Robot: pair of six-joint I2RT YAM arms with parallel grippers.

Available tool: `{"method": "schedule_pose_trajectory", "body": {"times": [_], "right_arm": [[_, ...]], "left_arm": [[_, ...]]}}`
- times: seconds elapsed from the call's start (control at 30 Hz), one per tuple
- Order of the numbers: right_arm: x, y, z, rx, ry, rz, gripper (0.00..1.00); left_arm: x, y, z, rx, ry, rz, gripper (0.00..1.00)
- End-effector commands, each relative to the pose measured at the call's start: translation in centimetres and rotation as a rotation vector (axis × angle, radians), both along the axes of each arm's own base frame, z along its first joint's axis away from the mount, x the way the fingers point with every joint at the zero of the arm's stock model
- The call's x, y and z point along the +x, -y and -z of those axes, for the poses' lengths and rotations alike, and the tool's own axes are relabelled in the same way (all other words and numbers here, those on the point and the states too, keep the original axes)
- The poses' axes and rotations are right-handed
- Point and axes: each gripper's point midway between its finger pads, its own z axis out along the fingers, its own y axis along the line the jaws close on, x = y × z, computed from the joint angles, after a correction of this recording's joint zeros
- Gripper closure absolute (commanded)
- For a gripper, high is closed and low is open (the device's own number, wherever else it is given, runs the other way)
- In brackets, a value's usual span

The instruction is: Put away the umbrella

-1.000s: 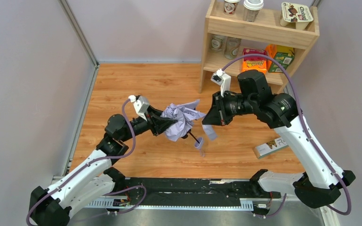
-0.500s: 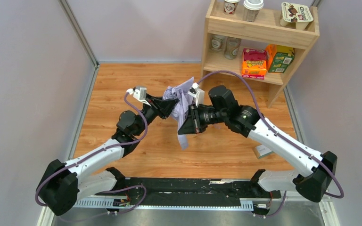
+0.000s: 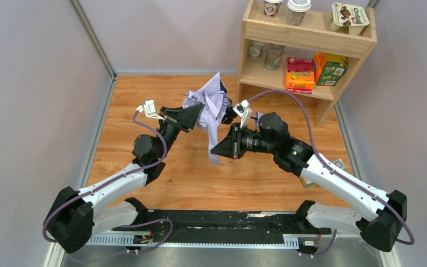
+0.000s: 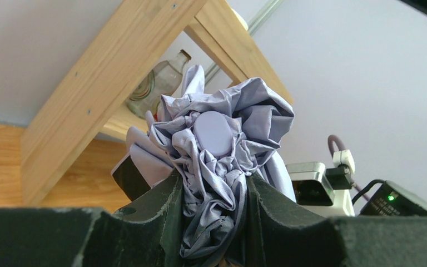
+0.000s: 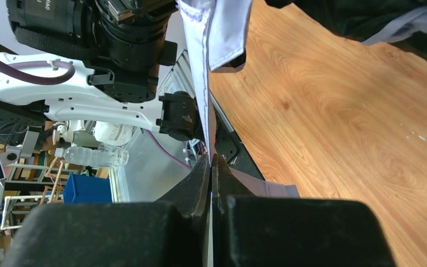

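Umbrella [image 3: 210, 103]: a crumpled bundle held in the air above the bench [image 3: 144, 100], just left of the shelf [image 3: 244, 61], level with its lower board. The shaft and handle are hidden.
Left pincer [image 3: 199, 115]: clamped on the bunched cloth from the side away from the shelf. In its wrist view the fingers [image 4: 161, 206] squeeze the folds between them.
Right pincer [image 3: 218, 150]: pressed together on the strap [image 3: 213, 142]. In its wrist view the flat band [image 5: 201, 83] runs straight into the closed tips.
Key relation: the strap's long axis runs from the bundle away from the shelf, down to the right pincer at its free end. The bundle lies shelf-ward of that pincer.
Nearer arm: the left holds the bulk, the right only the strap.
Likely next: winding the strap round the bundle, which depends on keeping the strap taut.
Cloth: thin pale lavender, much creased, probably slippery and springy.
Cap [image 4: 214, 133]: a smooth round disc set among the folds.
Strap make: flat, narrow, with a stitched edge.
Shelf make: pale raw wood with square posts.
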Motion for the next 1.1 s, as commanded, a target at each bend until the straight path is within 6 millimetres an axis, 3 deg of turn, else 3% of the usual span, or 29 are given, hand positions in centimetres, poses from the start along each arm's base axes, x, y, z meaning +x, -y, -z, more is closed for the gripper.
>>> {"method": "schedule_pose_trajectory", "body": {"times": [0.0, 0.17, 0.27, 0.37, 0.53, 0.67, 0.8, 1.0, 1.07], "right_arm": [[0.0, -0.6, -2.2, 0.087, 0.056, 0.000, 1.00], [0.8, -1.1, -2.9, 0.060, 0.254, 0.007, 1.00], [3.9, 0.6, -1.0, -0.110, 0.395, 0.152, 1.00], [7.0, 1.8, 0.4, -0.166, 0.549, 0.320, 1.00], [9.1, 1.0, 0.2, -0.136, 0.603, 0.434, 1.00], [8.9, 0.0, 0.6, -0.123, 0.548, 0.419, 1.00], [8.1, 0.5, 0.9, -0.170, 0.477, 0.394, 0.84], [3.3, 5.2, 6.1, -0.458, 0.274, 0.306, 0.48], [0.8, 7.1, 6.9, -0.454, 0.237, 0.274, 0.38]], "left_arm": [[-1.5, -2.7, -5.7, -0.248, 0.071, 0.003, 1.00], [-0.3, -2.9, -5.5, -0.415, -0.101, 0.052, 1.00], [0.0, -2.8, -5.5, -0.552, -0.217, 0.132, 1.00], [-0.3, -2.2, -6.1, -0.615, -0.302, 0.210, 1.00], [-1.2, -2.1, -7.0, -0.662, -0.330, 0.253, 1.00], [-1.6, -1.9, -7.3, -0.659, -0.325, 0.278, 1.00], [-2.1, -1.7, -7.3, -0.627, -0.280, 0.287, 1.00], [-2.4, -1.9, -7.5, -0.564, -0.169, 0.245, 1.00], [-2.5, -1.8, -7.7, -0.535, -0.119, 0.233, 1.00]]}}
